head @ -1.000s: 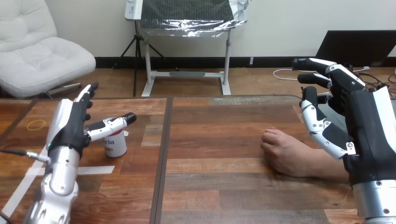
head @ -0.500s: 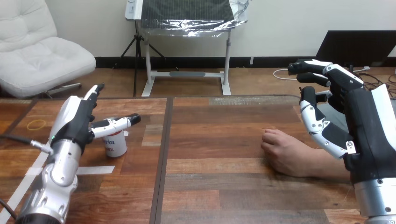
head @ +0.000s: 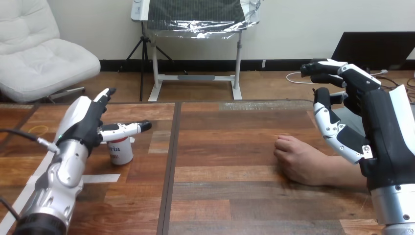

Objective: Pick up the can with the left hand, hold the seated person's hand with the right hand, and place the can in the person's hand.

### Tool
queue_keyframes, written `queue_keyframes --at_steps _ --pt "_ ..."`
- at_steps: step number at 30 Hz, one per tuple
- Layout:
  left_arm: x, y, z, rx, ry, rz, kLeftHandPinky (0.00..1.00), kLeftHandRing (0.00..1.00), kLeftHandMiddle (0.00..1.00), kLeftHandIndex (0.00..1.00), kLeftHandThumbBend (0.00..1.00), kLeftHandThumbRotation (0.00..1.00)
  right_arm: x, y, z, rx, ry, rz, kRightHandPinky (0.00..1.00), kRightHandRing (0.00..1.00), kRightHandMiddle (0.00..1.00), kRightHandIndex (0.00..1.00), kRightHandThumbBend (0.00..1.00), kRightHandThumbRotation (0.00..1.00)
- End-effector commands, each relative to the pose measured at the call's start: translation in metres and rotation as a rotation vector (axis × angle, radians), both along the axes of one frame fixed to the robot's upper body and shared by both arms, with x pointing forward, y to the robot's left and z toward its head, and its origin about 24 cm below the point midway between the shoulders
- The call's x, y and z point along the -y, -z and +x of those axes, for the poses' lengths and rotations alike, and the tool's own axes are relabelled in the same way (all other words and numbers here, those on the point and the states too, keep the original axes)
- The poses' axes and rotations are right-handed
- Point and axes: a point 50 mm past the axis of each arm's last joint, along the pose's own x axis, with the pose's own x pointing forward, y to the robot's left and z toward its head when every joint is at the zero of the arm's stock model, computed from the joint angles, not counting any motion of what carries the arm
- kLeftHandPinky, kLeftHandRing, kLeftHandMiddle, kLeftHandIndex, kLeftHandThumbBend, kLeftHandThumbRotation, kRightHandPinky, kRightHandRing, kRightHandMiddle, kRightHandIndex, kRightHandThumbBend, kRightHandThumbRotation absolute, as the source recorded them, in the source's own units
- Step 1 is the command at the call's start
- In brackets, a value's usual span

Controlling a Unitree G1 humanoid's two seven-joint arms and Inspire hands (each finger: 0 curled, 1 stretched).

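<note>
A small white can [head: 121, 152] with a red band stands upright on the left half of the wooden table. My left hand [head: 87, 123] hovers just over and left of it, open, its thumb stretched out above the can's top and its fingers pointing away. The person's hand [head: 297, 159] rests on the table at the right, loosely closed, with the forearm running off toward the right edge. Beside and above that forearm my right hand [head: 359, 112] is raised, open, thumb toward the person's hand, touching nothing.
A yellow rubber band [head: 37, 130] lies on the table at the far left. White tape strips [head: 100, 178] mark the table in front of the can. A dark seam [head: 170, 161] runs down the tabletop between the can and the person's hand.
My left hand has tilted and reached farther forward and right over the can, its thumb now extending past the can. My right hand has barely shifted. The person's hand has stayed put.
</note>
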Motion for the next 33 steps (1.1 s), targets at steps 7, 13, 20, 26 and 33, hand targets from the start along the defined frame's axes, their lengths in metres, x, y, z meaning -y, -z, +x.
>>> queue_keyframes --at_steps 7,13,20,26,33 --pt "0.0001 -0.0306 0.0214 0.043 0.035 0.108 0.79 0.91 0.94 0.93 0.98 0.5 -0.0033 -0.02 0.0032 0.099 -0.016 -0.011 0.54 0.75 0.8 0.66 0.13 0.0" --pt "0.0004 -0.0306 0.0228 0.044 0.048 0.164 0.79 0.9 0.93 0.92 0.98 0.51 -0.0027 -0.0197 0.0028 0.098 -0.017 -0.013 0.54 0.75 0.79 0.66 0.13 0.0" --pt "0.0015 -0.0307 0.0237 0.047 0.064 0.217 0.78 0.9 0.93 0.92 0.97 0.5 -0.0021 -0.0197 0.0029 0.103 -0.019 -0.018 0.54 0.75 0.79 0.66 0.13 0.0" --pt "0.0016 -0.0293 0.0245 0.041 0.075 0.262 0.78 0.89 0.92 0.91 0.96 0.5 -0.0018 -0.0196 0.0027 0.101 -0.019 -0.019 0.54 0.75 0.79 0.66 0.13 0.0" --pt "0.0028 -0.0297 0.026 0.032 0.093 0.293 0.78 0.88 0.91 0.9 0.95 0.48 -0.0019 -0.0197 0.0023 0.103 -0.024 -0.02 0.54 0.75 0.79 0.66 0.13 0.0"
